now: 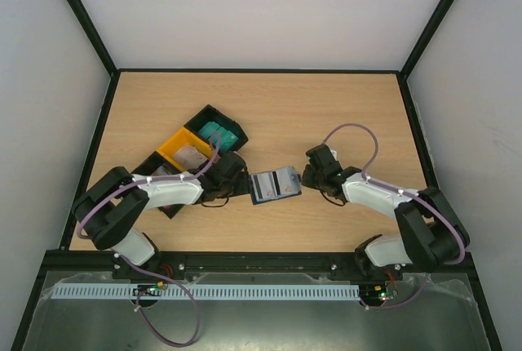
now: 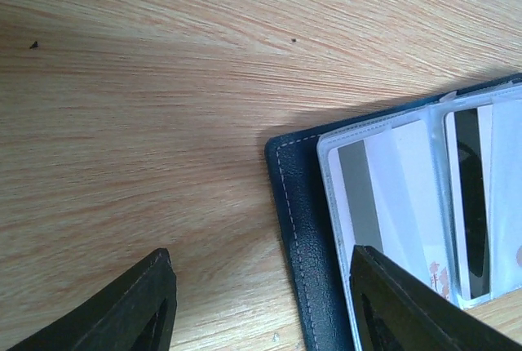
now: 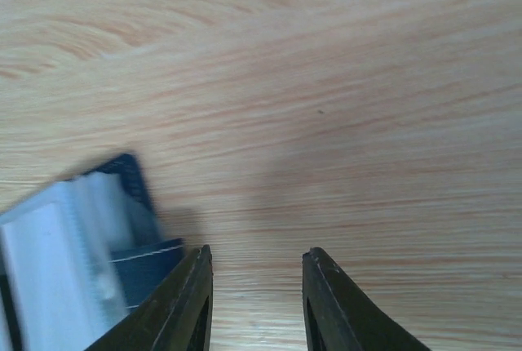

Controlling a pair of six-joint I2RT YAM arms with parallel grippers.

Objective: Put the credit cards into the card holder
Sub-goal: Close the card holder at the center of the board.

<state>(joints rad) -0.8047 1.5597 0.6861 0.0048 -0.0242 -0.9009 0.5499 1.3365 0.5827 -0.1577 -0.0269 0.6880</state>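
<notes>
2 pairs of fingers [image 2: 134,310] parted, card holder [image 1: 275,184] between

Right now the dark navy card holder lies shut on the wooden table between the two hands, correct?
No, it is open, not shut. The left wrist view shows the dark navy rectangular card holder spread flat, its clear pockets holding whitish credit cards. It does lie on the light wooden table between the left hand and the right hand.
</notes>
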